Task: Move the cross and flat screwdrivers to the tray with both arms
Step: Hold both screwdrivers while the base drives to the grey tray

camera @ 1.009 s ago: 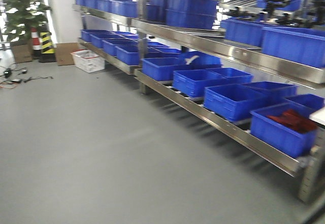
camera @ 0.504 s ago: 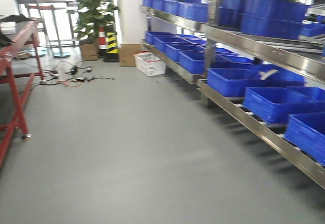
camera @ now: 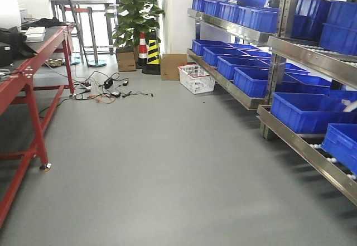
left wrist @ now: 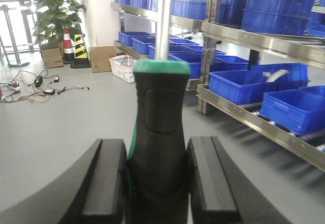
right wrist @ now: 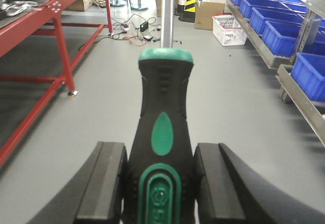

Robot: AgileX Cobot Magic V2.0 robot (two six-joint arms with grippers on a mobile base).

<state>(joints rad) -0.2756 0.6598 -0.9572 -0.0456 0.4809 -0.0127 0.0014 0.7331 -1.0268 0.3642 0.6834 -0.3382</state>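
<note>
left gripper [left wrist: 158, 183] closed snug on a black plastic-handled, green-capped screwdriver [left wrist: 158, 112], steel shaft pointing away | right gripper [right wrist: 161, 183] pinching the twin black-and-green screwdriver [right wrist: 165, 112], handle emblem unreadable | ahead I see grey floor [camera: 167, 162]; red steel workbench [camera: 28, 73] left; blue plastic bins [camera: 301, 109] racked right; loose cables [camera: 106, 90] and white wire basket [camera: 196, 78] beyond

The left screwdriver [left wrist: 157, 127] has a black handle with a green top and a silver shaft. The right screwdriver [right wrist: 165, 107] is black with green patches. The left tool [left wrist: 156, 176] and right tool [right wrist: 160, 181] are black. The floor [camera: 167, 162] is grey, the bins [camera: 301, 112] are blue, the table frame is red. The cone [camera: 143, 46] has red and white stripes.
</note>
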